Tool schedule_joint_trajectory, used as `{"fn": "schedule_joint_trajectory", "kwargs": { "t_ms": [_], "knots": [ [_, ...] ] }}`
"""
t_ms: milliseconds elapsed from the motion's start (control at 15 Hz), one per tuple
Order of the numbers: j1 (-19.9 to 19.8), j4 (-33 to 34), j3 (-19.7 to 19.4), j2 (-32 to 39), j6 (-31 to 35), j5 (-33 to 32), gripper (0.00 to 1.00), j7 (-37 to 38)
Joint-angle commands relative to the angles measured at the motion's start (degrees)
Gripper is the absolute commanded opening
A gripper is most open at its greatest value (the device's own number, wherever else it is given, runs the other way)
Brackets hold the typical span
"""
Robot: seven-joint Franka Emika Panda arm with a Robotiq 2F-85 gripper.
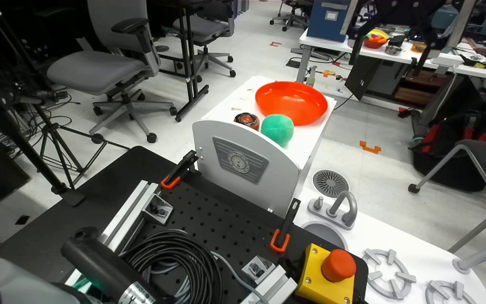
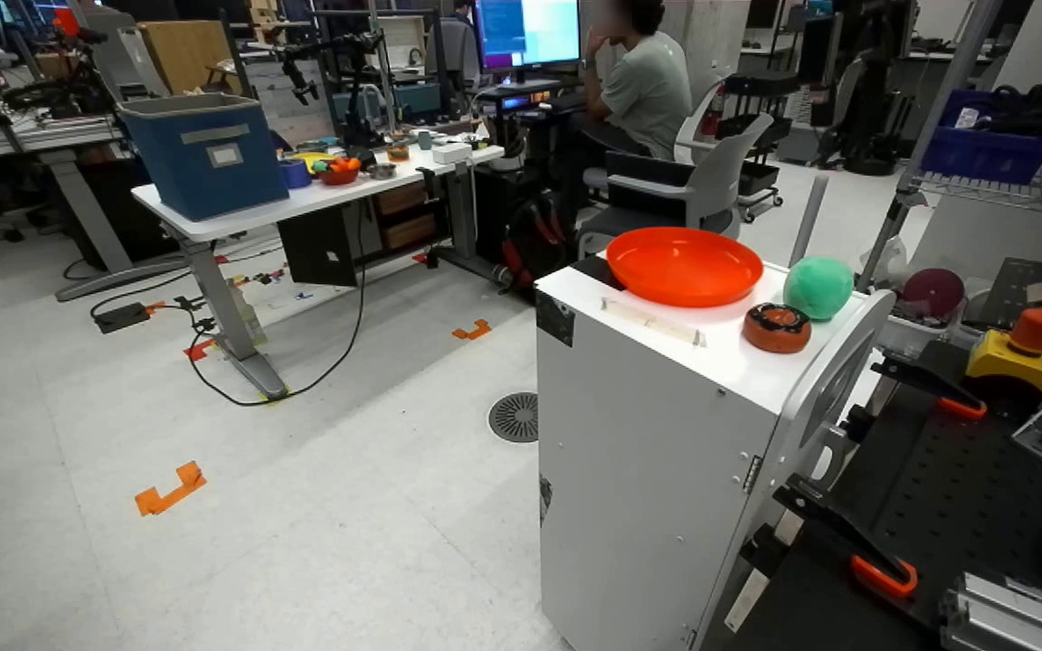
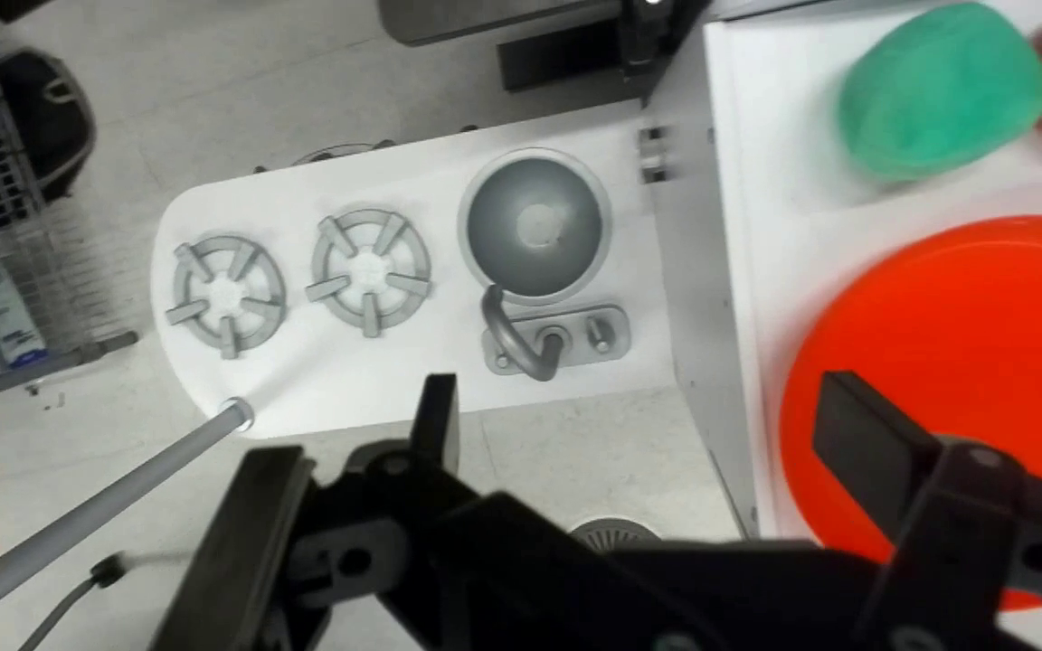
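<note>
In the wrist view my gripper (image 3: 643, 402) is open, its dark fingers wide apart with nothing between them. One fingertip overlaps the orange-red dish (image 3: 964, 325) in that view, the other the edge of a white counter. No touch can be seen. An exterior view shows the gripper (image 1: 385, 67) high at the upper right, apart from the cabinet. On the white cabinet top, the shallow dish (image 2: 684, 262) lies beside a rounded green object (image 2: 818, 287) and a small brown round object (image 2: 776, 328) with dark markings. The brown object is cut off in the wrist view.
A low white counter (image 3: 412, 380) carries a grey sink bowl (image 3: 535, 226), a faucet (image 3: 521, 339) and stove rings (image 3: 370, 271). A grey upright panel (image 1: 243, 156) borders the cabinet. Near it are clamps, coiled cable (image 1: 175, 261) and a red-topped yellow button box (image 1: 327, 274).
</note>
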Motion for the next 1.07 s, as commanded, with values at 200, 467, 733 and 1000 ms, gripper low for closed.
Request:
{"fn": "schedule_joint_trajectory", "kwargs": {
  "t_ms": [200, 467, 733, 1000],
  "knots": [
    [-0.72, -0.79, -0.42, -1.12, -2.80, 11.65, 1.00, -2.55],
    [-0.60, -0.52, -0.61, -0.97, -5.52, 11.57, 1.00, -0.97],
    [-0.32, 0.12, -0.46, -0.32, -7.66, 11.10, 1.00, -0.26],
    [-0.46, 0.11, -0.64, -0.20, -9.20, 10.81, 1.00, 0.39]
  ]
}}
